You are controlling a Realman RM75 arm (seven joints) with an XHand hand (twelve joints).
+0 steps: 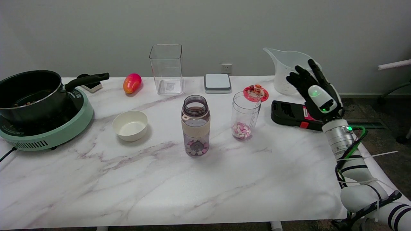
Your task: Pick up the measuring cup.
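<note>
We note a white marbled desk (160,192). Far left on it: a green hotplate (48,133). Along the back edge: a red-yellow mango (132,83), a tall clear square container (167,69), a flat grey-and-white box (217,83), a red lid (256,93) and the clear measuring cup (284,69) at far right. Mid-desk: a white bowl (130,125), a bottle (195,125) with a beige band, a clear tumbler (245,114) holding pink and white pieces. A flat black device (289,114) lies right.

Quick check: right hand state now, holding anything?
Right hand: open, fingers spread, raised beside the measuring cup, holding nothing; contact with it cannot be told.
</note>
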